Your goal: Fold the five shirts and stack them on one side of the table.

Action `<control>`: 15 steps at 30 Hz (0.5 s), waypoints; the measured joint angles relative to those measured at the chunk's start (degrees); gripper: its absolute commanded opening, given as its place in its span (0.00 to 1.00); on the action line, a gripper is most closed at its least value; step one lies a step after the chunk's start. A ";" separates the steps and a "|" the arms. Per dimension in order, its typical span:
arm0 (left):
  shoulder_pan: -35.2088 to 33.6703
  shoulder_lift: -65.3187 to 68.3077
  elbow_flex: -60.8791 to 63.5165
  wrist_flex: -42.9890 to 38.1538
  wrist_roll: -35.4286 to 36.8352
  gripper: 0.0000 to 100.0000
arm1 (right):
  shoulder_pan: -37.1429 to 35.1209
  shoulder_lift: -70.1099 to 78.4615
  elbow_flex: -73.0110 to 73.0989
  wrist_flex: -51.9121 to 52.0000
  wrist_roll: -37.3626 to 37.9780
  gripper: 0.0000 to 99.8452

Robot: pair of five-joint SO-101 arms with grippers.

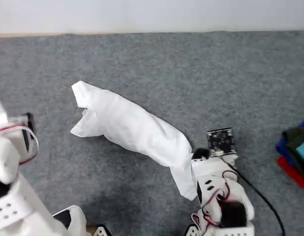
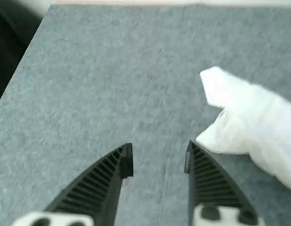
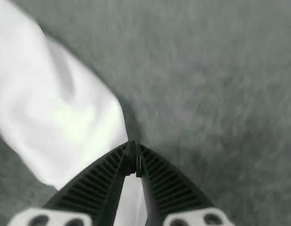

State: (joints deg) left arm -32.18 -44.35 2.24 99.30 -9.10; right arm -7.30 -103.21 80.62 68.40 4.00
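White shirt (image 1: 132, 128) across grey table (image 1: 201, 73), one end under shut, empty right claw (image 3: 135, 154); left claw (image 2: 158, 159) spread nearby.

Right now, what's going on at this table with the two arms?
The right gripper is shut and empty just above one end of a white shirt, which lies bunched in a long diagonal roll across the grey table. The left gripper hangs open above the table beside the shirt's other end, not touching it. A small pile of coloured clothes sits at the table's edge on the right arm's side.
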 measured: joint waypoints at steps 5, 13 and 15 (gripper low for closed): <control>-4.48 -6.15 9.05 0.09 -3.08 0.19 | 0.26 7.91 -13.54 5.10 0.00 0.01; -8.44 -13.19 20.84 0.09 -4.48 0.19 | -6.42 33.58 -34.46 13.63 0.09 0.01; -8.44 -14.68 22.77 0.09 -4.48 0.19 | -8.09 39.91 -38.24 15.30 2.46 0.01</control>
State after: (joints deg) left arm -40.62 -59.03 25.01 99.38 -13.58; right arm -15.38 -63.30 42.37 83.69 6.46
